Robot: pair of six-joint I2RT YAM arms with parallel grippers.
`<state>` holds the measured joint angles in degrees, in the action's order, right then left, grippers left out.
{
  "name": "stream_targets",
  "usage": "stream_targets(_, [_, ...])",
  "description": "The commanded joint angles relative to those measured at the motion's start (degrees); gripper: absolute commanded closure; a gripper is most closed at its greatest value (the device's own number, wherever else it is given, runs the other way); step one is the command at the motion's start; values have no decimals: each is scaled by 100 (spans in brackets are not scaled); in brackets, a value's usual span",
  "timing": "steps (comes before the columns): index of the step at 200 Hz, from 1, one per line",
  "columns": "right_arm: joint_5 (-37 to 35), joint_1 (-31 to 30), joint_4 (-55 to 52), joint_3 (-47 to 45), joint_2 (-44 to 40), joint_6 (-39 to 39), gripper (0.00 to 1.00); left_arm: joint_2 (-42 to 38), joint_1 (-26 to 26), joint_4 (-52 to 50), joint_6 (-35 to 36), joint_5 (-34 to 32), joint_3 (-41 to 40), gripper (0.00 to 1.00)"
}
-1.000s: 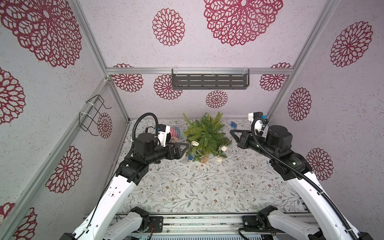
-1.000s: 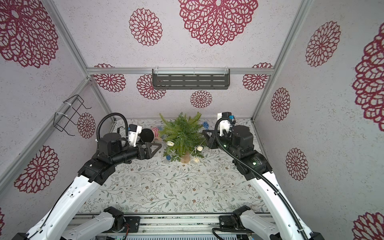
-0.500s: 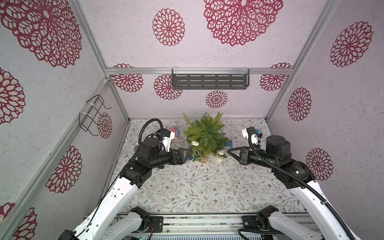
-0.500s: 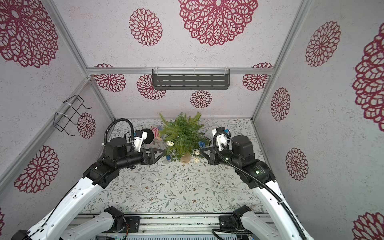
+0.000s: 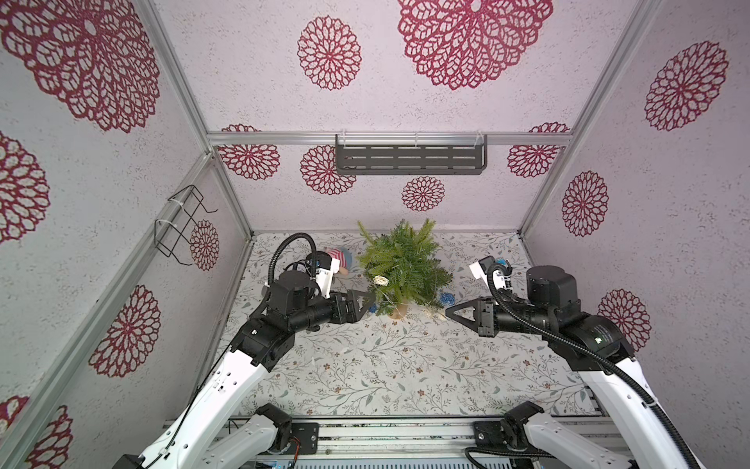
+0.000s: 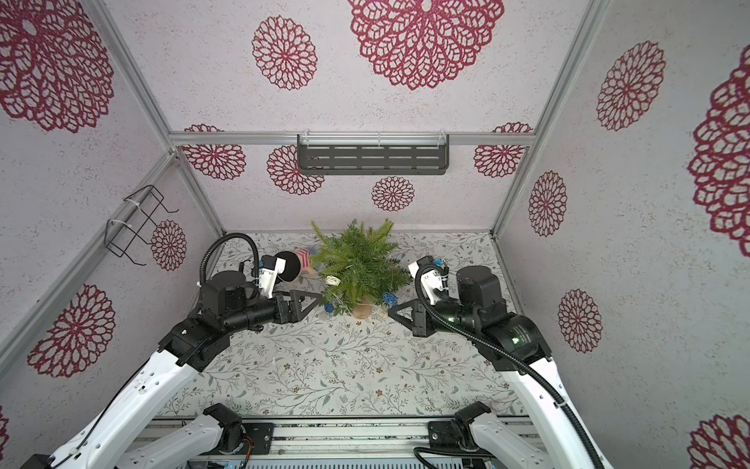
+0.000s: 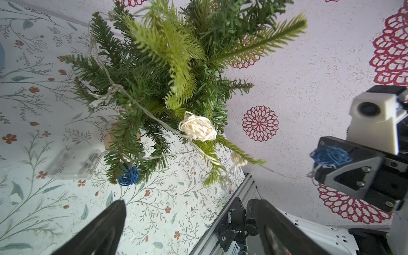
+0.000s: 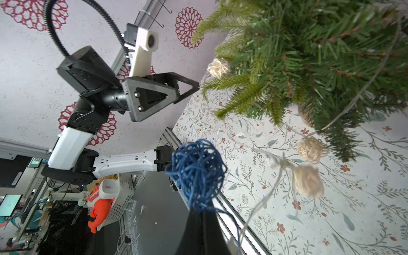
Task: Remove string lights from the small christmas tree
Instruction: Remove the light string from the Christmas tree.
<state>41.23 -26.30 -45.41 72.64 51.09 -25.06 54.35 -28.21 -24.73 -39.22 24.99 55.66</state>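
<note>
Floral tabletop (image 5: 365,365): right pincer (image 5: 447,313), pinching string lights (image 7: 197,131), has pulled frontward; left pincer (image 5: 370,302) spread

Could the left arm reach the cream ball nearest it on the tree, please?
Probably yes: the open left gripper faces that cream ball, which hangs at the tree's outer edge with nothing between.
</note>
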Motion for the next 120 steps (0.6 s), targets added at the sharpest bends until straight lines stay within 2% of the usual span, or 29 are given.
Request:
stream_targets(1, [331,-20,-260,376,-11,114,100,-47,-59,21,21,-47,94,4])
stream_targets(32, [32,-15,-545,619,66,236,100,-13,-62,28,64,-64,74,4])
stream_targets(75, [-346,-20,-194,-381,91,142,100,110,-94,107,91,137,110,5])
stream_targets(92, [-294,-28,128,-732,106,-38,100,113,-140,143,134,438,99,7])
stream_targets(120, [-139,-91,599,-1183,176,-201,100,128,-244,132,83,399,-5,10])
